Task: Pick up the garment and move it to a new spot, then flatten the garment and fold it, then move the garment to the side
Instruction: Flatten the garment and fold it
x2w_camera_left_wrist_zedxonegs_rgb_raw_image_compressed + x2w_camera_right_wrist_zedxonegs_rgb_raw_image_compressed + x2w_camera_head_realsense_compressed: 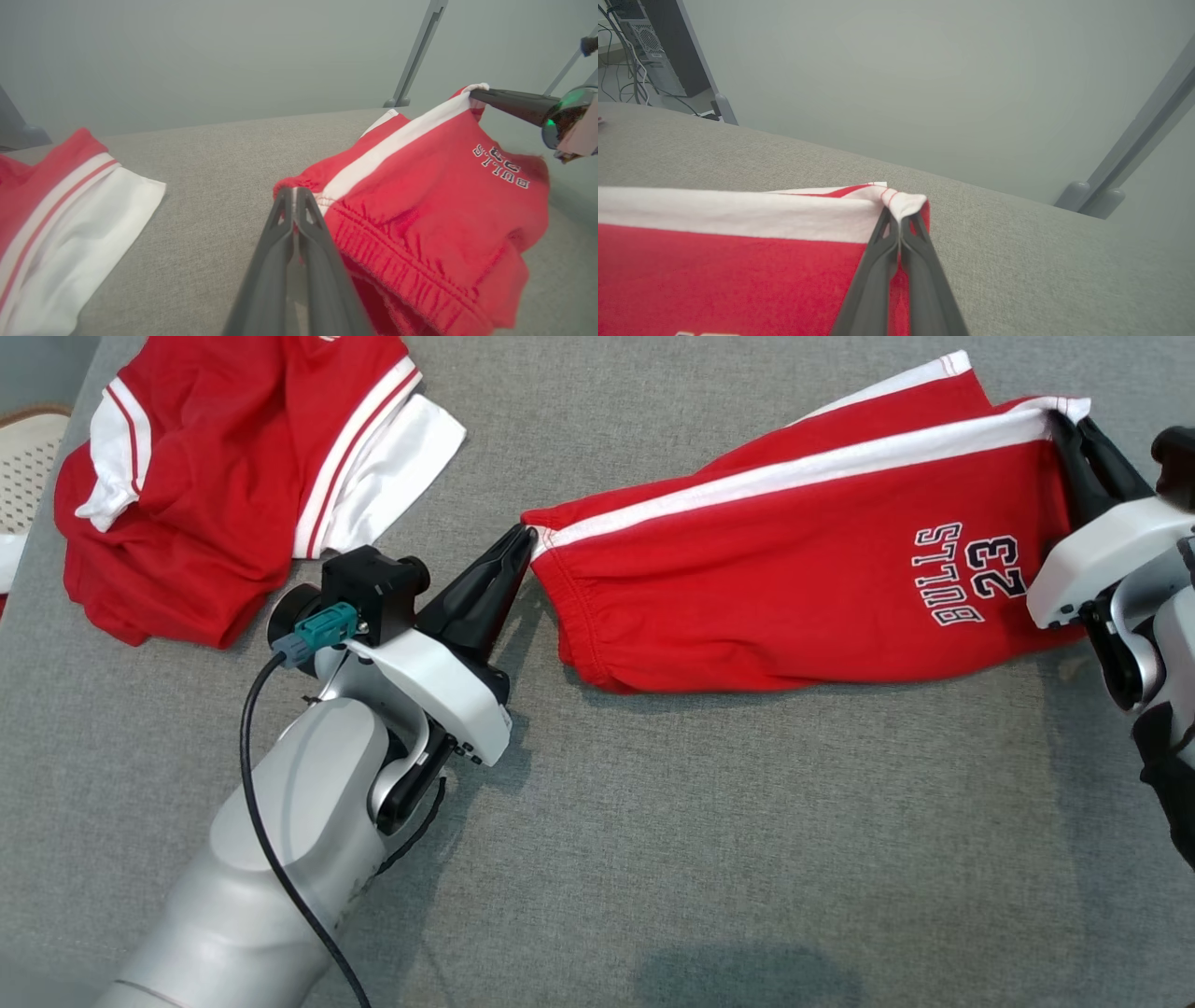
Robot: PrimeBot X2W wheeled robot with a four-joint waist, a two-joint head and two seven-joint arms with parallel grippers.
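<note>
1. The red shorts [794, 569] lie stretched out sideways across the middle and right of the grey table [747, 849], in front of the robot.
2. A white stripe [794, 476] runs along the far edge of the shorts, and the lettering [971, 569] "BULLS 23" sits near the leg end on the right.
3. The left gripper [520, 539] is closed on the waistband corner of the shorts. The left wrist view shows its two fingers pressed together on the gathered red edge [294, 191].
4. The right gripper [1064, 429] is closed on the far leg corner, right where the white stripe ends. In the right wrist view its fingers [900, 217] meet on the folded white tip.
5. Seen from the left wrist, the corner held by the right gripper [474, 92] is raised above the table, and the cloth sags down from it.
6. A second red and white garment [215, 476] lies crumpled at the table's far left, apart from the shorts.
7. A black cable [271, 821] loops along the left forearm.
8. A computer tower [649, 51] stands beyond the table's edge.
</note>
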